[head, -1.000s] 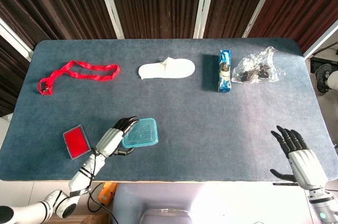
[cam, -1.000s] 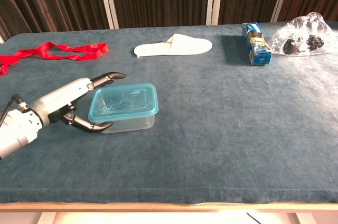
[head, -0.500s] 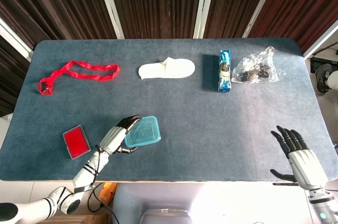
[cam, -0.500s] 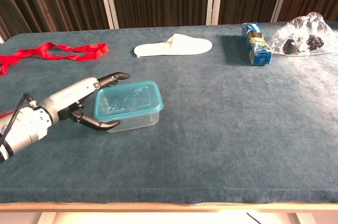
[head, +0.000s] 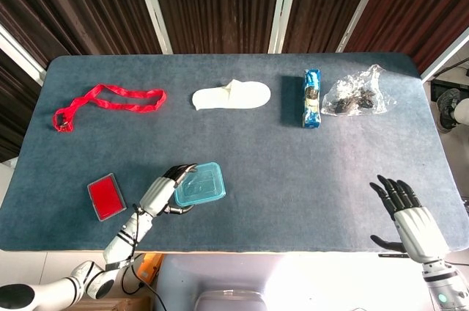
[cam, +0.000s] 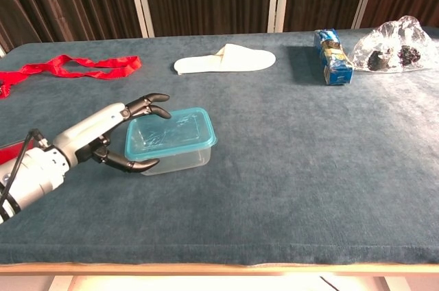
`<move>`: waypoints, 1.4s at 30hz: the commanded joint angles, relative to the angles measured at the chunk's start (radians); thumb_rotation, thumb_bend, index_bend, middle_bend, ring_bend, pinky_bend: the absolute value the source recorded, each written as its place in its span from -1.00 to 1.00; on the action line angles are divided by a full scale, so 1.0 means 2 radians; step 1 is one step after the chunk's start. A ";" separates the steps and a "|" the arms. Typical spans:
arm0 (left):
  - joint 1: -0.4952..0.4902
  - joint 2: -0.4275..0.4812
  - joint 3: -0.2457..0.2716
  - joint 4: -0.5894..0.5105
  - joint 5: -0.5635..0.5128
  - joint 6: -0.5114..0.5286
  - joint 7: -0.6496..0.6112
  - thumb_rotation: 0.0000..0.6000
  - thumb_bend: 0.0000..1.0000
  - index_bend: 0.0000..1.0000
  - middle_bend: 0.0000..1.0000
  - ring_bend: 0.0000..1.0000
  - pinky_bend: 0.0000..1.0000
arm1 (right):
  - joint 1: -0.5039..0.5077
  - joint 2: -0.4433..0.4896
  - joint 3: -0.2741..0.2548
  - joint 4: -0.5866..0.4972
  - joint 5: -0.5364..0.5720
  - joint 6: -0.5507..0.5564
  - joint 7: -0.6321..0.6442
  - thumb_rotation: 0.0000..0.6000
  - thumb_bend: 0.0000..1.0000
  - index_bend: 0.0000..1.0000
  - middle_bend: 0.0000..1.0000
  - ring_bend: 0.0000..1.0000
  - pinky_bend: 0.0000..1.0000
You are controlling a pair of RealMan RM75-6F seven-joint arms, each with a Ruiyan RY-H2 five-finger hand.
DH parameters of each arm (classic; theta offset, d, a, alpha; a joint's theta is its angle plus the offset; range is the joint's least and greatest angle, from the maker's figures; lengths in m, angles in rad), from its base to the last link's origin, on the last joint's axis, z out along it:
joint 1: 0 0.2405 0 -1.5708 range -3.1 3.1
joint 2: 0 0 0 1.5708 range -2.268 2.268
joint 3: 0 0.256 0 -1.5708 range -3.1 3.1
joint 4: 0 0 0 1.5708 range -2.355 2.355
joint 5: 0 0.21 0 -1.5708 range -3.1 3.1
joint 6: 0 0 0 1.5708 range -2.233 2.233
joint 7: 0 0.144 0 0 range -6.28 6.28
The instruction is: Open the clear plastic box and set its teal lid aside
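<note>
The light is bright, even and soft in both views. Under the left hand (cam: 103, 136) lies only a weak, short shadow on the table (cam: 288, 167). To the right of this hand, past the near table edge in the head view, the floor is overexposed to white. The clear bag (cam: 391, 45) far from the hand shows small glare. Both pictures are sharp, without motion blur.

No lettering is proving legible: the blue rectangular snack packet (cam: 333, 56) is showing printed markings too small and blurred to read, and nothing else on the desk (cam: 288, 167) is displaying readable writing.
</note>
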 commanded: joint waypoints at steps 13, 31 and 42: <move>0.005 -0.026 0.037 0.000 0.056 0.048 -0.021 1.00 -0.38 -1.00 -0.28 -0.33 0.04 | 0.138 -0.176 0.017 0.135 -0.109 -0.091 -0.030 1.00 -0.61 -0.47 -0.94 -1.00 -1.00; -0.004 -0.049 0.036 0.026 0.054 0.042 -0.020 1.00 -0.39 -1.00 -0.28 -0.33 0.04 | 0.207 -0.335 0.019 0.251 -0.120 -0.064 0.042 1.00 -0.21 0.21 -0.72 -1.00 -1.00; -0.004 -0.049 0.040 0.021 0.055 0.044 -0.018 1.00 -0.39 -0.99 -0.28 -0.34 0.03 | 0.222 -0.371 0.022 0.272 -0.096 -0.070 0.021 1.00 -0.21 0.21 -0.71 -1.00 -1.00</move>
